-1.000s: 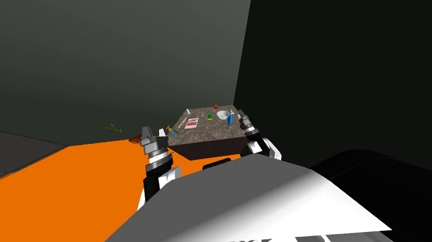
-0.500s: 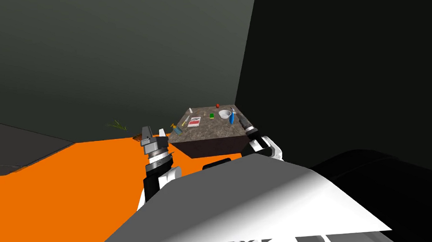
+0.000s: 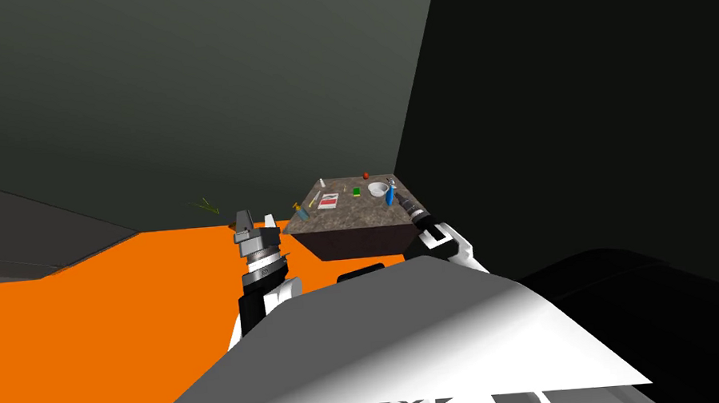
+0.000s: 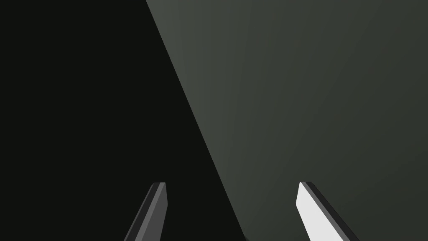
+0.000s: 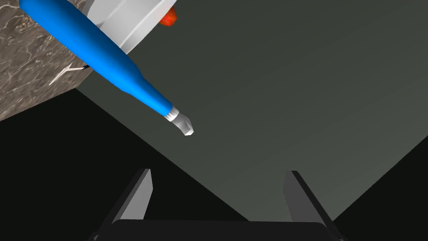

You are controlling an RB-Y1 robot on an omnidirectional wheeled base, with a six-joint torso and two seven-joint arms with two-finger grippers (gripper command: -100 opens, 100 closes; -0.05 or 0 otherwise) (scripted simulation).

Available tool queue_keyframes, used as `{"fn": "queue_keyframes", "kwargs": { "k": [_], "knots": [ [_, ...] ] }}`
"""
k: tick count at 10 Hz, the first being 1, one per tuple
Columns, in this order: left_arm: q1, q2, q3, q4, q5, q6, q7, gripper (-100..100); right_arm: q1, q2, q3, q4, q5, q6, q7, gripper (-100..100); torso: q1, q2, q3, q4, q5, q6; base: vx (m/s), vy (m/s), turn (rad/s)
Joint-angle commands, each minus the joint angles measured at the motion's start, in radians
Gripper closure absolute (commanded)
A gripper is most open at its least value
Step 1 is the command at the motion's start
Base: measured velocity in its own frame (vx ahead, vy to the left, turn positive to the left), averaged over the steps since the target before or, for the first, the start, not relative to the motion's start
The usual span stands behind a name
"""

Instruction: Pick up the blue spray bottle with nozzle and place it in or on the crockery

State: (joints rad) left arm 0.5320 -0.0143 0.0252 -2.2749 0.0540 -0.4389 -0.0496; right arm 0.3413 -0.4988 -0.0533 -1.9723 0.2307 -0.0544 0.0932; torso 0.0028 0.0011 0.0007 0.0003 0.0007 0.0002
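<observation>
The blue spray bottle (image 3: 389, 196) with a grey nozzle stands near the right edge of the stone-topped table (image 3: 343, 219), right beside the white bowl (image 3: 378, 188). In the right wrist view the blue bottle (image 5: 96, 48) lies ahead of my right gripper (image 5: 219, 172) and off to one finger's side, with the bowl (image 5: 125, 19) behind it. The gripper is open and holds nothing; its nozzle (image 5: 183, 124) is a short way beyond the fingertips. From the head, my right gripper (image 3: 398, 197) hovers at the table's right edge beside the bottle. My left gripper (image 3: 253, 219) is open, raised left of the table.
On the table also lie a red item (image 3: 365, 175), a green block (image 3: 357, 191), a red-and-white booklet (image 3: 328, 201) and a small yellow-blue bottle (image 3: 300, 212). Orange floor (image 3: 119, 326) spreads left. A dark wall rises just right of the table.
My right arm has stretched forward and its gripper has come closer to the blue bottle. The whole head view has shifted a little, so I have moved too. The left arm has kept its pose.
</observation>
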Motion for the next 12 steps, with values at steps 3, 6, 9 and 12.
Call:
{"fn": "queue_keyframes", "kwargs": {
  "k": [3, 6, 9, 12],
  "knots": [
    [0.0, 0.0, 0.0, 0.0, 0.0, 0.0, 0.0, 0, -0.019, -0.088, 0.002, 0.077, 0.022, 0.075, 0.012, -100, 0.0, 0.0, 0.0, 0.0, 0.0, 0.0, -0.008, 0.052, 0.056],
    [0.0, 0.0, 0.0, 0.0, 0.0, 0.0, 0.0, 0, -0.031, -0.179, 0.014, 0.139, 0.027, 0.134, 0.023, -100, 0.0, -0.002, -0.001, 0.0, 0.0, 0.0, 0.02, 0.058, 0.087],
    [0.0, 0.0, 0.0, 0.0, 0.0, 0.0, 0.0, 0, -0.038, -0.252, 0.026, 0.182, 0.026, 0.172, 0.03, -100, 0.0, -0.003, -0.002, -0.001, 0.0, 0.0, 0.032, 0.054, 0.075],
    [0.0, 0.0, 0.0, 0.0, 0.0, 0.0, 0.0, 0, -0.044, -0.326, 0.04, 0.224, 0.023, 0.209, 0.037, -100, -0.001, -0.004, -0.002, -0.001, 0.0, 0.0, 0.034, 0.037, 0.072]
  ]
}}
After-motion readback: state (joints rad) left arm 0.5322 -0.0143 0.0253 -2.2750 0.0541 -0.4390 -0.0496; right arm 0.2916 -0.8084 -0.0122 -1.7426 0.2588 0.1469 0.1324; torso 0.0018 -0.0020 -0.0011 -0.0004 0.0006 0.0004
